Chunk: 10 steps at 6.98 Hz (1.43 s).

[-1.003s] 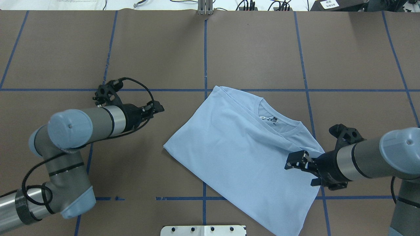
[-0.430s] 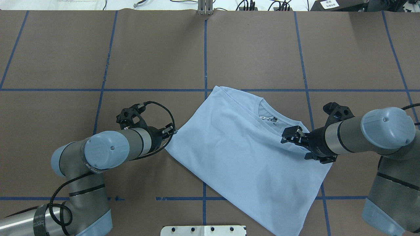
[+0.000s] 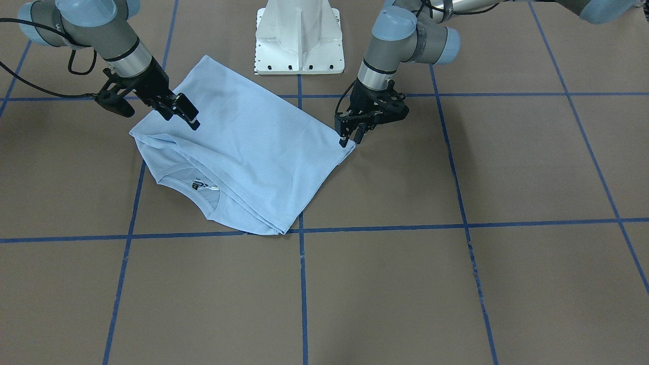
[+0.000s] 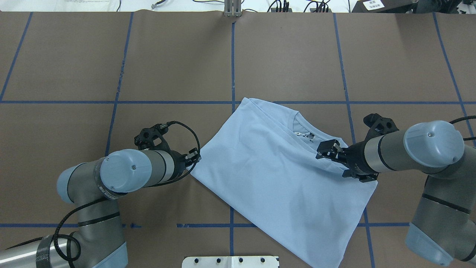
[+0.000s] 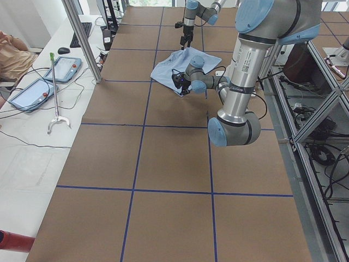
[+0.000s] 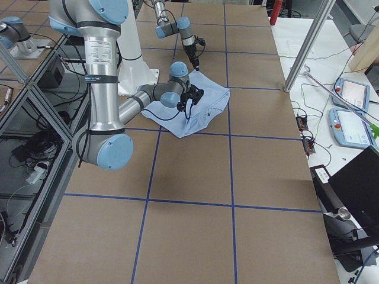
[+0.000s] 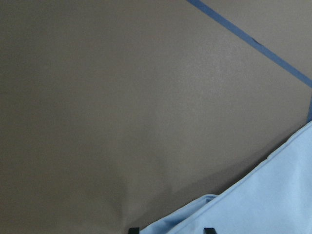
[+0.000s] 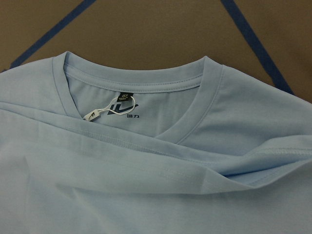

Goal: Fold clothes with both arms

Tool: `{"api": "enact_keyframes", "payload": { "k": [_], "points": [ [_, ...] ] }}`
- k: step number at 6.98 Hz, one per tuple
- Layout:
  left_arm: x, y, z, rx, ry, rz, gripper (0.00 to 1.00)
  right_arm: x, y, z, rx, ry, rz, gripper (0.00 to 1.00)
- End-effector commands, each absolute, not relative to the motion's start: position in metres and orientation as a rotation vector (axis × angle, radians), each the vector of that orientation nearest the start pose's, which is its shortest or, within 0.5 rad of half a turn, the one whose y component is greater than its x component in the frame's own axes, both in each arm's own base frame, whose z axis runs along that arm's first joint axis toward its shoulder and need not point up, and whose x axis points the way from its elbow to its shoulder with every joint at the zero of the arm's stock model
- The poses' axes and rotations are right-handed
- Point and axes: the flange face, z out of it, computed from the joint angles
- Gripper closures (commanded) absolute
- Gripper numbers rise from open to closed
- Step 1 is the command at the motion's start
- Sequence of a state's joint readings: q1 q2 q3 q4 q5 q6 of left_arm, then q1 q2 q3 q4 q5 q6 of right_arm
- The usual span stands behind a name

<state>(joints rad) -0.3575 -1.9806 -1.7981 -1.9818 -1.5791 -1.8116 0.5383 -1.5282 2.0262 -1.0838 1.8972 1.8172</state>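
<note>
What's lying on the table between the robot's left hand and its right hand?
Only the light blue T-shirt, running from the left hand at its corner to the right hand near its collar. The overhead view shows it.

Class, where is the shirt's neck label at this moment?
In the overhead view the neck label lies right of centre, inside the collar of the shirt, just ahead of the right gripper.

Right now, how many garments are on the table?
1: a light blue T-shirt, partly folded, lying between the left gripper and right gripper. Anything beneath it would be hidden.
</note>
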Motion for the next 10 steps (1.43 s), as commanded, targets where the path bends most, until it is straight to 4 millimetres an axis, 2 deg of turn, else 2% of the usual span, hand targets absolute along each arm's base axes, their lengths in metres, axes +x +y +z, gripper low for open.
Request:
{"api": "enact_keyframes", "payload": {
  "k": [1, 3, 6, 7, 8, 9, 10],
  "points": [
    [0.535, -0.335, 0.285, 0.027, 1.021, -0.527, 0.47, -0.375, -0.343, 0.370, -0.156, -1.019, 0.562, 0.00],
    [0.546, -0.325, 0.287, 0.018, 1.014, -0.506, 0.47, -0.377, -0.346, 0.378, -0.143, -1.003, 0.575, 0.00],
    [0.555, -0.329, 0.295, 0.028, 0.996, -0.499, 0.50, -0.380, -0.347, 0.385, -0.125, -0.990, 0.587, 0.00],
    [0.557, -0.330, 0.292, 0.027, 0.998, -0.500, 0.86, -0.380, -0.347, 0.384, -0.125, -0.991, 0.586, 0.00],
    [0.558, -0.330, 0.291, 0.027, 0.999, -0.498, 1.00, -0.380, -0.347, 0.384, -0.125, -0.991, 0.586, 0.00],
    [0.556, -0.330, 0.288, 0.030, 1.005, -0.498, 1.00, -0.379, -0.348, 0.383, -0.124, -0.993, 0.587, 0.00],
    [0.545, -0.345, 0.284, 0.054, 1.012, -0.501, 1.00, -0.379, -0.348, 0.383, -0.124, -0.993, 0.587, 0.00]
  ]
}}
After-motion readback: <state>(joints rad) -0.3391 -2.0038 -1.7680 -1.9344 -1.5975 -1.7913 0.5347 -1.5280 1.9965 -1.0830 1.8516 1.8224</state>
